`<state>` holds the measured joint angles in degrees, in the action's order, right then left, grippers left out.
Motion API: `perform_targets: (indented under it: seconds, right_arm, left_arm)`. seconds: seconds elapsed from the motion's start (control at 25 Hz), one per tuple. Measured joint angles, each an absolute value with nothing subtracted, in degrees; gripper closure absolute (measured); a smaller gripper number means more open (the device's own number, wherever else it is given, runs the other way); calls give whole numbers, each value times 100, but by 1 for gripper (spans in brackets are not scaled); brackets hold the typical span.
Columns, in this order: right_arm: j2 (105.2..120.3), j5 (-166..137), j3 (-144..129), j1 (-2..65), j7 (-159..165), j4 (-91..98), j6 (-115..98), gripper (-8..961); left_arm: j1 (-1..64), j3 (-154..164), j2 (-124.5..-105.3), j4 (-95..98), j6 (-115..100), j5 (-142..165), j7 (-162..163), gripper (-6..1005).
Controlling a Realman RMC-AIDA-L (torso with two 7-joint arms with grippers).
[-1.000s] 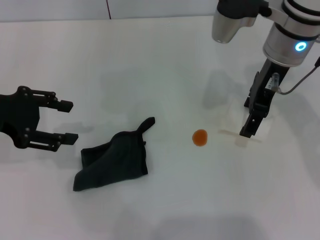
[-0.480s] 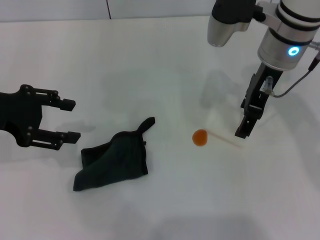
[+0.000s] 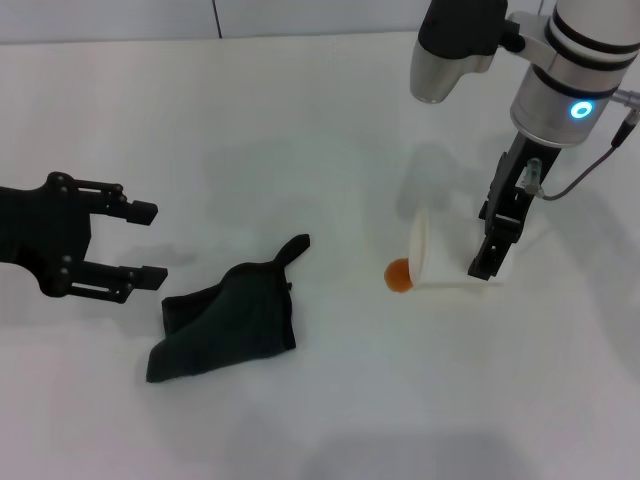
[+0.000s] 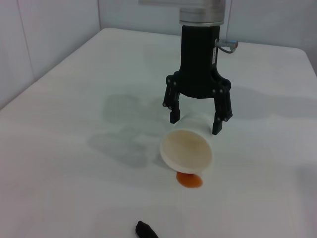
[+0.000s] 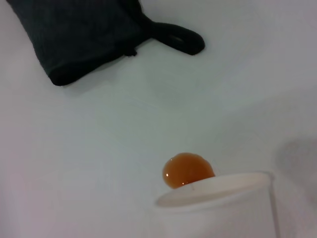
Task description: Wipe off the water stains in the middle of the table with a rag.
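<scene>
The water stain, a small orange blob point(image 3: 398, 275), lies mid-table point(image 3: 300, 120); it also shows in the left wrist view point(image 4: 188, 180) and the right wrist view point(image 5: 188, 170). My right gripper point(image 3: 487, 262) is shut on a white translucent cup point(image 3: 435, 258), tipped on its side with its mouth right over the blob point(image 4: 187, 148). The dark green-black rag point(image 3: 225, 320) lies crumpled left of the stain, its pointed tail toward it point(image 5: 84, 34). My left gripper point(image 3: 150, 243) is open and empty, left of the rag and apart from it.
The right arm's grey wrist housing point(image 3: 455, 45) hangs over the far right of the table. The table's far edge meets a pale wall point(image 3: 215, 15).
The right gripper has tipped the cup onto its side, its mouth now facing the orange blob. The left gripper has edged slightly right toward the rag. The rag has not moved.
</scene>
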<state>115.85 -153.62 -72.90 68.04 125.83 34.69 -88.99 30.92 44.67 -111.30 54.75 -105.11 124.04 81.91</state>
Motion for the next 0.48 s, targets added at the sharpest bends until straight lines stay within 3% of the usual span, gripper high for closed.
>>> perform_targets:
  seconds: [0.48]
  right_arm:
    - [11620, -15195, -7656, 6700, 12531, 3398, -8532, 111]
  left_arm:
    - [3035, 4463, -11155, 5451, -10456, 12404, 8191, 256]
